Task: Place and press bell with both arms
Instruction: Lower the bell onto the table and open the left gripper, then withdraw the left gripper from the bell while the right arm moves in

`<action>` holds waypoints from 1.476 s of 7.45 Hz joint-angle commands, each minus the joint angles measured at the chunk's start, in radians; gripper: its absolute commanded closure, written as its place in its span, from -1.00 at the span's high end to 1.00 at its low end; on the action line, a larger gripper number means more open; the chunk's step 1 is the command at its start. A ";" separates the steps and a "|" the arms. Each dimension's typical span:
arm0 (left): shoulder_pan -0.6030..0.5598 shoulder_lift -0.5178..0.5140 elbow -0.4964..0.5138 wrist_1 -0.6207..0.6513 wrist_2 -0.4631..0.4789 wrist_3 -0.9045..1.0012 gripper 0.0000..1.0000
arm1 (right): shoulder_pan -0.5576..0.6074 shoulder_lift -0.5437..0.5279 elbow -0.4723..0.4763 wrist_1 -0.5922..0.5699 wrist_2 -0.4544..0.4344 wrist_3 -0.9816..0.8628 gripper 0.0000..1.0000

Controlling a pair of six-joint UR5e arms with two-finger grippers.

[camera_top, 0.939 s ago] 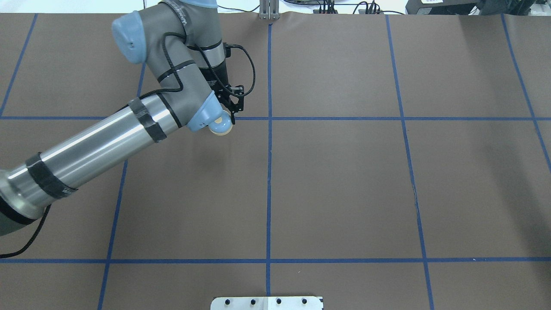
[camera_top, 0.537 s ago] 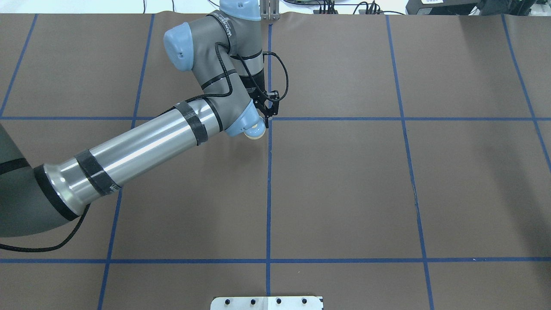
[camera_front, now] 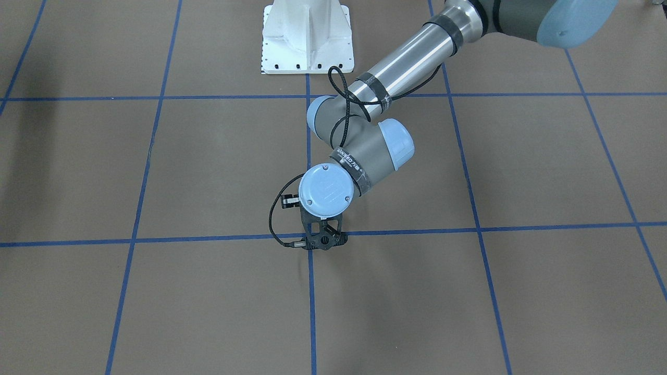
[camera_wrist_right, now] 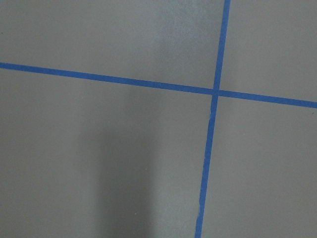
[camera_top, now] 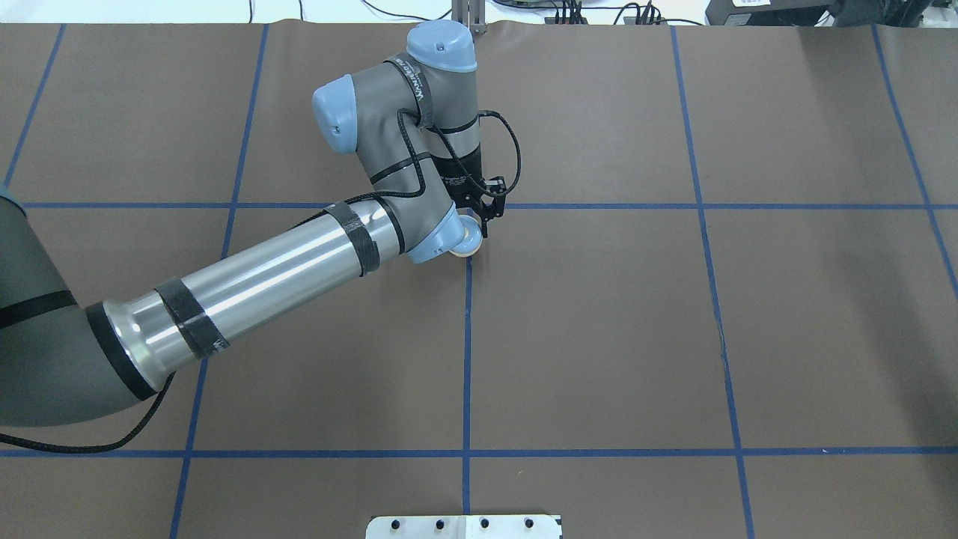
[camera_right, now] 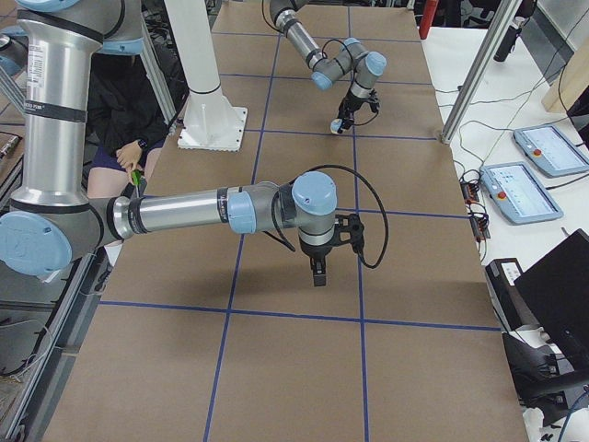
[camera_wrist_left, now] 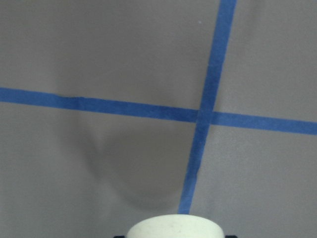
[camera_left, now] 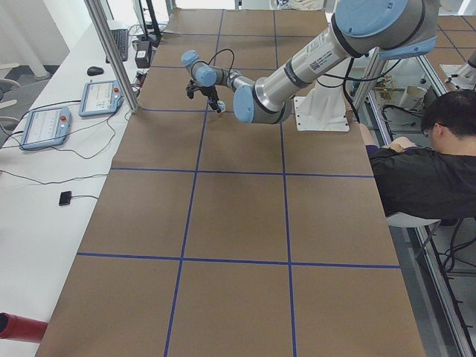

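Note:
The left arm reaches over the brown table to the crossing of the blue tape lines. The left gripper is shut on the bell, whose light-blue dome and cream part show just under the wrist's blue cap. The left wrist view shows the bell's cream part at the bottom edge, held above the tape crossing with its shadow on the mat. In the front-facing view the left gripper hides the bell. The right gripper shows only in the exterior right view, over the mat; I cannot tell if it is open or shut.
The white pedestal stands at the robot's side of the table and shows at the bottom edge of the overhead view. Blue tape lines divide the mat into squares. An operator leans at the table's side. Tablets lie beyond the far edge.
The left arm has swung to the right with the bell, from the square left of the centre tape line to the tape crossing at the centre line.

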State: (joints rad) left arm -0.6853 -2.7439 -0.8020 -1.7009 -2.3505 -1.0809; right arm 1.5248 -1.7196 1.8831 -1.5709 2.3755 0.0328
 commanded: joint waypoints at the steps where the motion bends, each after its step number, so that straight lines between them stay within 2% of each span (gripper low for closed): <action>1: 0.003 0.000 0.001 -0.006 0.016 -0.001 0.92 | 0.000 0.000 0.001 0.000 0.001 0.001 1.00; 2: 0.009 0.000 0.000 -0.008 0.045 -0.001 0.99 | 0.000 0.000 0.001 0.000 0.001 0.001 1.00; 4: 0.006 0.000 -0.017 -0.006 0.045 0.007 1.00 | 0.000 0.002 0.001 0.000 0.001 0.002 1.00; 6: -0.035 0.004 -0.083 0.018 0.039 0.009 1.00 | 0.000 0.015 0.001 -0.001 0.002 0.007 1.00; 7: -0.068 0.016 -0.145 0.070 0.046 0.013 1.00 | -0.009 0.043 0.001 -0.001 0.002 0.037 1.00; 8: -0.133 0.065 -0.254 0.128 0.050 0.039 1.00 | -0.047 0.073 0.002 -0.001 -0.002 0.094 1.00; 9: -0.167 0.110 -0.349 0.185 0.047 0.130 1.00 | -0.096 0.119 0.002 -0.001 -0.005 0.148 1.00; 11: -0.249 0.247 -0.551 0.308 0.048 0.261 1.00 | -0.173 0.211 0.008 -0.001 0.001 0.156 1.00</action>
State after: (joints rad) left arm -0.8819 -2.5863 -1.2180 -1.4661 -2.3029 -0.9014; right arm 1.4016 -1.5633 1.8873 -1.5723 2.3726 0.1759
